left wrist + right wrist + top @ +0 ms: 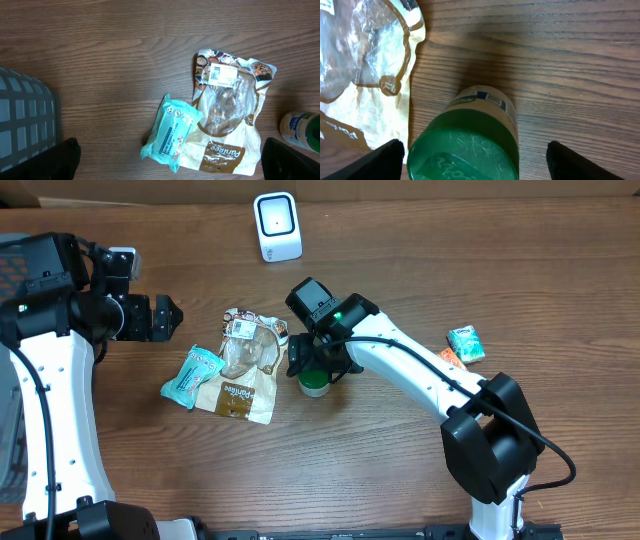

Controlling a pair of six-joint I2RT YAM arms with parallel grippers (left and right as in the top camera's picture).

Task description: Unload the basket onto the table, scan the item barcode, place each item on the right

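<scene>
Right wrist view: green-lidded jar at lower centre, upright on the table, flanked by the fingertips of the right gripper; jaws spread wide, a gap on each side, nothing gripped. Clear snack bag at upper left, its edge just beside the jar; likely to be snagged and dragged along by an off-centre close. Smooth round wall, liable to tip or roll under an uneven pinch. Left wrist view: left gripper fully open and empty above teal packet and bag; grey basket at left edge. Overhead view: scanner at top centre, well apart from the jar, bare wood between; small teal box at right, off that path.
</scene>
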